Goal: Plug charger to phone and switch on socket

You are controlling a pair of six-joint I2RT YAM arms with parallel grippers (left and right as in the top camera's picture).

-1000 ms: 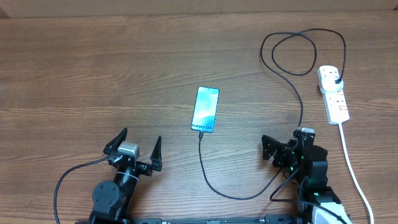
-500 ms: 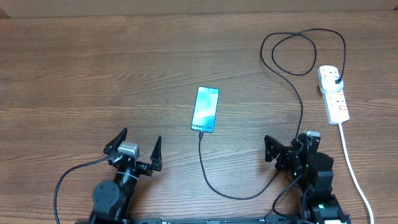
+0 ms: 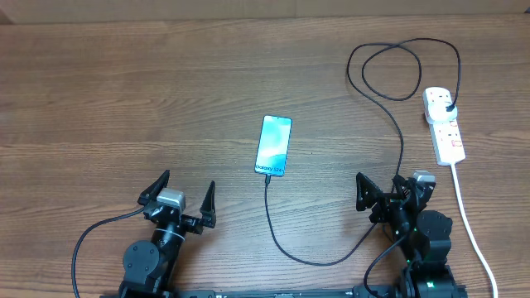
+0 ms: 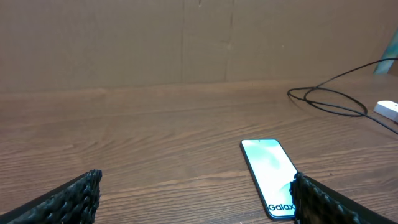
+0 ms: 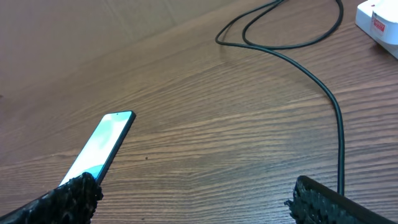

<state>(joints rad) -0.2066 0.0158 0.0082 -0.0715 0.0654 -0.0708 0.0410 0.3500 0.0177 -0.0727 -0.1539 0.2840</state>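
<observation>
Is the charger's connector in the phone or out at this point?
In, it seems: overhead, the charger tip meets the phone squarely at its lower edge. Neither wrist view shows that joint.

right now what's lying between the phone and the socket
Only a stretch of the charger cable crosses the table between the phone and the socket; the overhead view shows it.

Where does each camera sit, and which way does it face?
Overhead: above the table, looking straight down; left end effector and right end effector, open, at the bottom.
Left wrist: low, facing forward toward the phone; its fingers show.
Right wrist: low, facing phone, charger, socket; its fingers show.
Shared: all three see the phone.
</observation>
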